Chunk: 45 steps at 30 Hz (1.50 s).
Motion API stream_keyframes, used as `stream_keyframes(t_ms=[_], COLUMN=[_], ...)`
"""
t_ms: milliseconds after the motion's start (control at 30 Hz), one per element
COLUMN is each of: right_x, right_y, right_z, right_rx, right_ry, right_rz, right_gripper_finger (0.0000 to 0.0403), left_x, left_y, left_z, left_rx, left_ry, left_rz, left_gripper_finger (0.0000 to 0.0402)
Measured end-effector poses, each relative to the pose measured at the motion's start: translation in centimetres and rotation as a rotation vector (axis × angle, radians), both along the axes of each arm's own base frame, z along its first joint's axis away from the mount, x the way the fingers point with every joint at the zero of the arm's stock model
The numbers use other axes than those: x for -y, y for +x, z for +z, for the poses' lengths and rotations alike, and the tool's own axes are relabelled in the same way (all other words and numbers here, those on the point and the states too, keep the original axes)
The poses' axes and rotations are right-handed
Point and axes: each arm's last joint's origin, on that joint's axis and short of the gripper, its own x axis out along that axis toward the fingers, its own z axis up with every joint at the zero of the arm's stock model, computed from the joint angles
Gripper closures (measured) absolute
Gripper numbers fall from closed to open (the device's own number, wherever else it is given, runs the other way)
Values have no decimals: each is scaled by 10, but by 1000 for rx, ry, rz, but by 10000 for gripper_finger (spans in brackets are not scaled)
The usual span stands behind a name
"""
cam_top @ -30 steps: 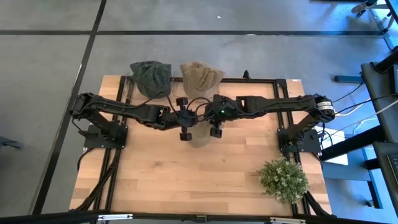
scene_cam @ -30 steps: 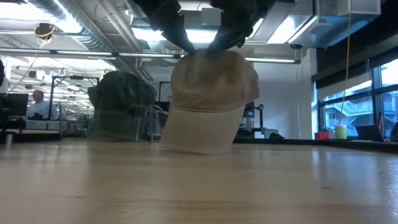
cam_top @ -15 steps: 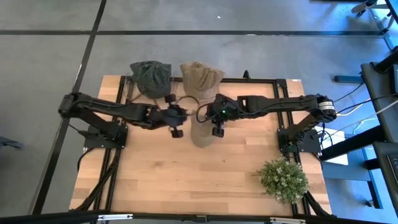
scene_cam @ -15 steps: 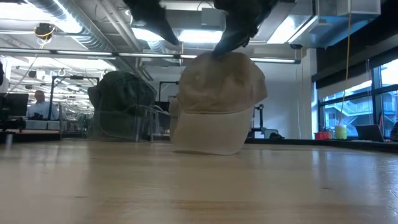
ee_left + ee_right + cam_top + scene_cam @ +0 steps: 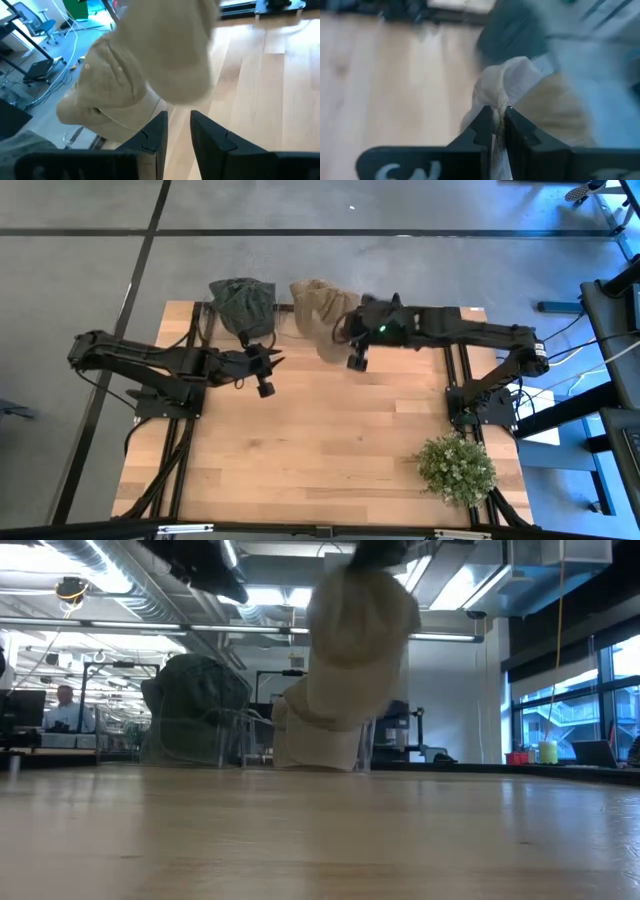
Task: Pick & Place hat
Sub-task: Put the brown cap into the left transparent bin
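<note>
Tan cloth, soft and crumpled: the hat (image 5: 355,650) hangs above the table (image 5: 320,450), pinched by the right gripper (image 5: 495,131). Earlier it touched the wood with both grippers on it; now the left gripper (image 5: 262,370) has withdrawn, fingers slightly parted, empty.

A wooden table (image 5: 300,450) with a black metal frame is carrying everything here. At its far edge a dark green hat (image 5: 242,304) is sitting on a clear stand, and just beside it a tan hat (image 5: 312,298) is sitting on another stand. A small green plant (image 5: 456,469) is standing at the near right corner. The two arm bases are sitting at the left and right sides.
</note>
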Motion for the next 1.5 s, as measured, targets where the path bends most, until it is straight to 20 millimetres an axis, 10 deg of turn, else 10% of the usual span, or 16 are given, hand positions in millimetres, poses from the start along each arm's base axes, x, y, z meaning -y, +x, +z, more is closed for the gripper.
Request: stream_keyframes(t_ms=[167, 367, 833, 1500], right_x=[15, 42, 102, 114], right_y=[-9, -15, 28, 50], right_z=[51, 65, -2, -53], right_rx=[85, 130, -122, -355], right_ry=[-192, -221, -346, -325], right_rz=[-61, -67, -67, -33], right_gripper_finger=[370, 369, 369, 365], left_x=[-3, -8, -12, -12], left_y=[-2, -2, -5, -9], left_z=[-20, -28, -32, -38], left_rx=[7, -23, -69, -135], left_ry=[11, 12, 12, -2], left_rz=[4, 27, 41, 57], left_gripper_finger=[322, 320, 321, 320])
